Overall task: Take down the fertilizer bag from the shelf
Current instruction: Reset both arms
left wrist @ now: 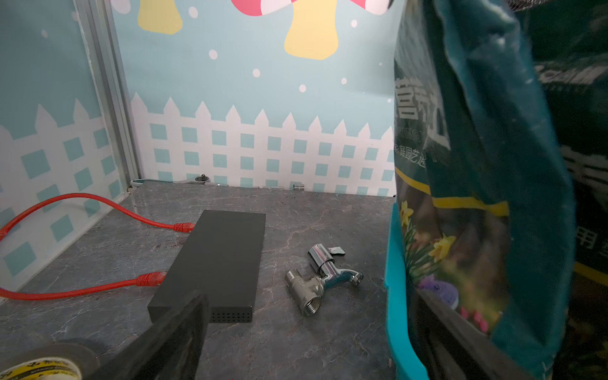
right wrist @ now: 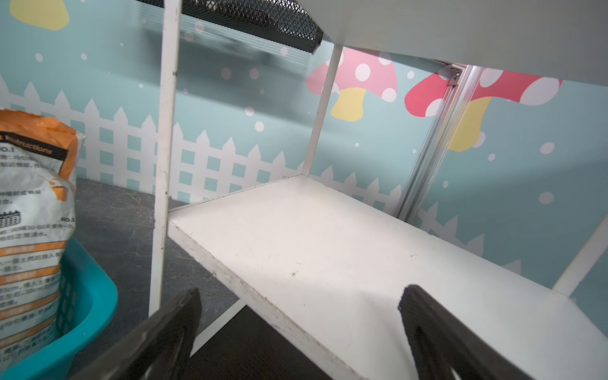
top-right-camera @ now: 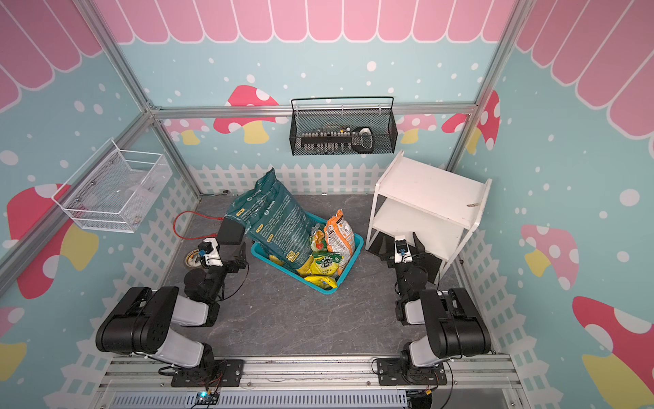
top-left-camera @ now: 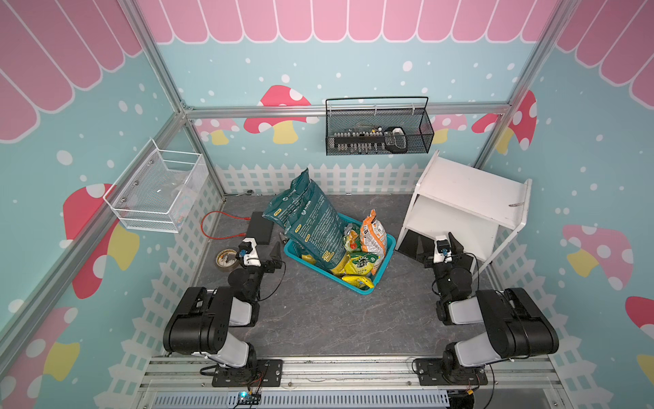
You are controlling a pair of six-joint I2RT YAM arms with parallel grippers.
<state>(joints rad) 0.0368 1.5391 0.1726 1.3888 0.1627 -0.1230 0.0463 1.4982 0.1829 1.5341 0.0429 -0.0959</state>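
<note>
1. The shelf (top-left-camera: pixel 470 198) is seen standing at the far right of the table, and both of its visible boards are bare; no bag is found on it in any view.
2. The fertilizer bags are found in the teal basket (top-left-camera: pixel 385 248) at mid-table: two large dark green bags (top-left-camera: pixel 315 223) leaning upright, an orange-and-white bag (top-left-camera: pixel 371 232) beside them, and yellow bags (top-left-camera: pixel 357 265) lying in front.
3. The task is therefore judged to be done already, or nearly so, since nothing is left on the boards.
4. The right gripper (right wrist: pixel 296 332) is held just in front of the lower board, its jaws spread wide with nothing between them; this fits a release or a check of the shelf.
5. The left gripper (top-left-camera: pixel 277 258) is parked near the basket's left end, beside a black box (left wrist: pixel 217 260) and a metal tap (left wrist: pixel 320 279). Both fingers are shown, and its jaws are wide open.
</note>
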